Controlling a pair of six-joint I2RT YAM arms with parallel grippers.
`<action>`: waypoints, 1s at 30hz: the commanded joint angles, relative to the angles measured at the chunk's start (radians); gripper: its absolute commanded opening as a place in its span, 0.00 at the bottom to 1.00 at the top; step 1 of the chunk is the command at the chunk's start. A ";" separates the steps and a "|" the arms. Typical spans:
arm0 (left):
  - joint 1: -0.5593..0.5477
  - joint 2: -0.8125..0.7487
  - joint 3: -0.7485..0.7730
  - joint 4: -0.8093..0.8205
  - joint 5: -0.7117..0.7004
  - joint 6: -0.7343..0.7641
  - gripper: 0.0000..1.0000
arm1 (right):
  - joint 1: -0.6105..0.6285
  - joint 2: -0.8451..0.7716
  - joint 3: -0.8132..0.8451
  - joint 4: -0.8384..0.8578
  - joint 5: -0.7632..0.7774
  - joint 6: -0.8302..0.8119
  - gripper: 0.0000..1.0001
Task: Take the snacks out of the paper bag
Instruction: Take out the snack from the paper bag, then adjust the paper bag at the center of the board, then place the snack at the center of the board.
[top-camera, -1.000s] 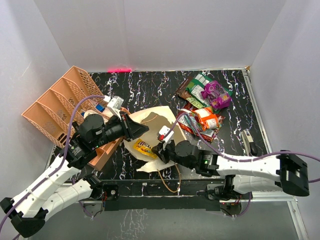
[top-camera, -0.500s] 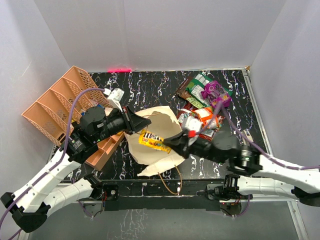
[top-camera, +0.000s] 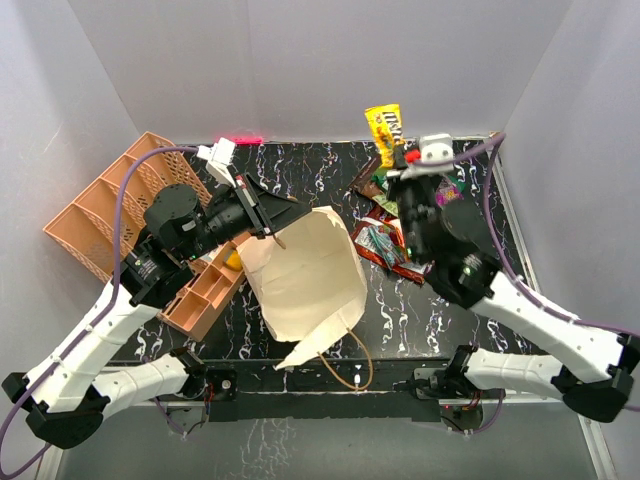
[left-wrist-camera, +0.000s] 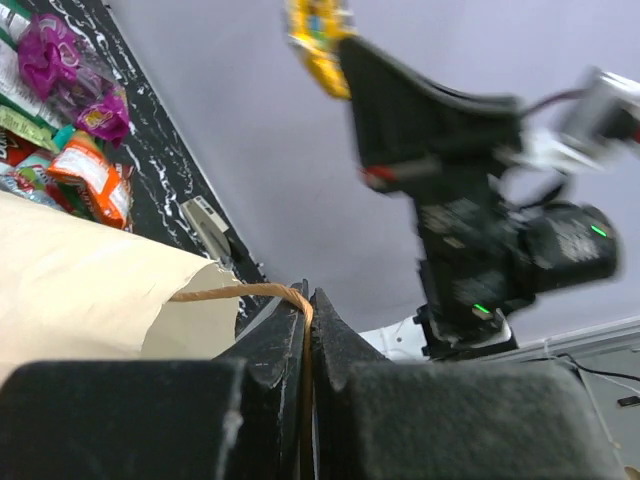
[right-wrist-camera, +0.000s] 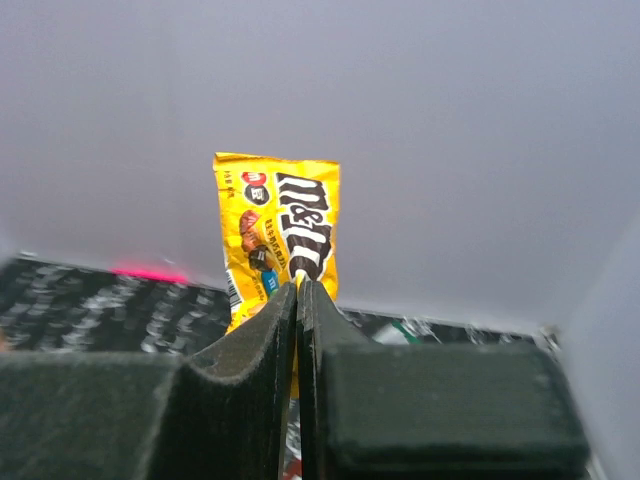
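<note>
Yellow packet (top-camera: 385, 122): at the paper bag's (top-camera: 305, 275) mouth a second ago, now lifted high near the back wall, above the snack pile (top-camera: 395, 240).
Right fingers (right-wrist-camera: 285, 300): clamped on the packet's lower edge.
Left fingers (left-wrist-camera: 295, 320): pinched shut on the bag's tan handle (left-wrist-camera: 240, 291), holding its mouth up.
Meaning: one more snack is out and likely only needs setting down.
Room: bare surface (top-camera: 300, 165) lies left of the pile; the right wall is near, and the orange tray (top-camera: 110, 215) is well apart.

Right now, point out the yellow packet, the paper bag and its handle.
yellow packet (right-wrist-camera: 280, 230), right wrist view, printed front.
paper bag (top-camera: 310, 275), top view, broad cream side.
handle (left-wrist-camera: 240, 288), left wrist view, tan loop.
</note>
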 joint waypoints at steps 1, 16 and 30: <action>-0.003 0.000 0.070 0.048 -0.006 -0.048 0.00 | -0.266 0.059 0.018 -0.116 -0.058 0.182 0.07; -0.003 0.064 -0.008 0.203 0.030 -0.167 0.00 | -0.718 0.251 -0.229 -0.168 -0.483 0.522 0.07; -0.003 0.051 -0.068 0.294 0.068 -0.212 0.00 | -0.730 0.342 -0.244 -0.147 -0.579 0.480 0.07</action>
